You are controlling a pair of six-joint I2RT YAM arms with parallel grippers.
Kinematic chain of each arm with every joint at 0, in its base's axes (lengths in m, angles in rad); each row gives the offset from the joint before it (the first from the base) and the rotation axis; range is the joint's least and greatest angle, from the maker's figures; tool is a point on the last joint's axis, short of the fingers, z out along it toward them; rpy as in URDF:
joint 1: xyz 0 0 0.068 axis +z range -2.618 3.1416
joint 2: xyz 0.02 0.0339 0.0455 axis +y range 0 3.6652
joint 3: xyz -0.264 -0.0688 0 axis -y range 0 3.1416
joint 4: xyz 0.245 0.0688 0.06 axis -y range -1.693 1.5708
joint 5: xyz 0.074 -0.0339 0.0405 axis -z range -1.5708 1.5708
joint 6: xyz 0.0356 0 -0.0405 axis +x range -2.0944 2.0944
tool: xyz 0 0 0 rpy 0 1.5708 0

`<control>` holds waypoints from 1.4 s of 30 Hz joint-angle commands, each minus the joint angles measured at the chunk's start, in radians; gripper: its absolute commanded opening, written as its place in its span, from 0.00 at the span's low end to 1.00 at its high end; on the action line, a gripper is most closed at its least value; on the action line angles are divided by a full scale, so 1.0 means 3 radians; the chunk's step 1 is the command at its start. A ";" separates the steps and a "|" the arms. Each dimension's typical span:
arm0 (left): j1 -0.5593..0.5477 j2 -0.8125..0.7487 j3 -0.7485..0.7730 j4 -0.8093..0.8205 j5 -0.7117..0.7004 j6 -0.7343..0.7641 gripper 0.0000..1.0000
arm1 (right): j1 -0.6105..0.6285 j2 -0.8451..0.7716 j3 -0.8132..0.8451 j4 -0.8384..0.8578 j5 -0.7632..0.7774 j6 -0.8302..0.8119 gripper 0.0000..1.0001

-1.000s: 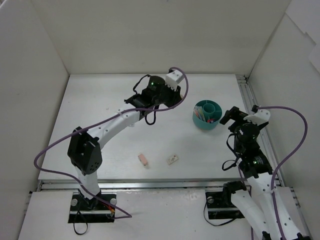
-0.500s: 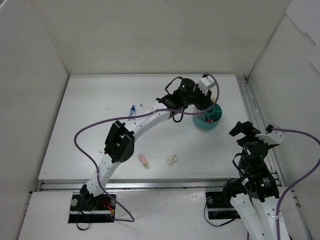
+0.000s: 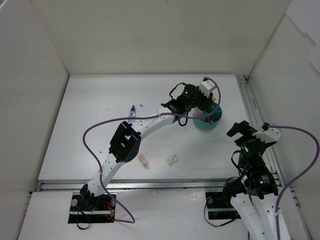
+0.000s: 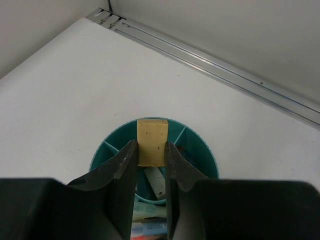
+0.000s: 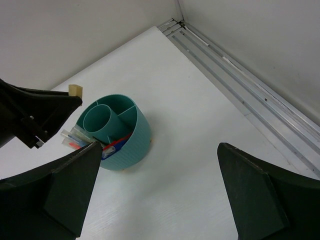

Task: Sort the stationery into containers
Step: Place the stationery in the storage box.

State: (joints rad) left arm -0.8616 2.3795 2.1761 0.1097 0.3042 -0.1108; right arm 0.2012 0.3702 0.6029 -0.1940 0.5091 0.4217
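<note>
ROBOTICS LAB TEST CELL: Two white-and-black robot arms (image 3: 125,142) stand bolted on black base plates (image 3: 102,199) at the near edge of a white table (image 3: 90,110), boxed in on three sides by plain white panels (image 3: 150,35). Purple cables (image 3: 84,139) loop from the arms, and aluminium rails (image 5: 240,65) run along the tabletop's edges, the fittings of an experiment bench.

Top cam: high, rear, facing down, far. Wrist cams close, oblique; all share bowl (image 5: 130,145).
</note>
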 commanded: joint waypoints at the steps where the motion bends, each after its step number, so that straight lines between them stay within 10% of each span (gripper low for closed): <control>1: -0.0002 -0.0032 0.0094 0.0427 -0.0155 0.0017 0.14 | -0.0021 0.0085 0.0102 0.0161 -0.0030 0.0011 0.98; 11: -0.0002 -0.0077 -0.0075 0.0427 -0.0058 0.0011 0.20 | -0.0026 0.0152 0.0092 0.0166 0.0006 0.0000 0.98; 23: -0.0002 -0.0266 -0.0100 0.0304 0.0116 0.0124 0.67 | -0.0026 0.0126 0.0102 0.0171 -0.0060 -0.0045 0.98; 25: -0.0002 -0.0358 -0.0126 0.0243 0.0141 0.0150 0.99 | -0.0021 0.0156 0.0132 0.0166 -0.0208 -0.0117 0.98; 35: 0.0120 -0.1645 -0.1234 0.0182 -0.0242 0.0027 1.00 | 0.0050 0.0591 0.0352 0.0263 -0.1343 -0.0659 0.98; 42: 0.0841 -0.2924 -0.3023 -0.0013 -0.0221 -0.0739 1.00 | 0.0846 0.1383 0.0618 0.0202 -0.2289 -0.1572 0.98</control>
State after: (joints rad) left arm -0.7067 1.6333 1.4071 0.1101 0.2634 -0.2146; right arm 0.3580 0.6865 0.7292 -0.1791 -0.0078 0.1268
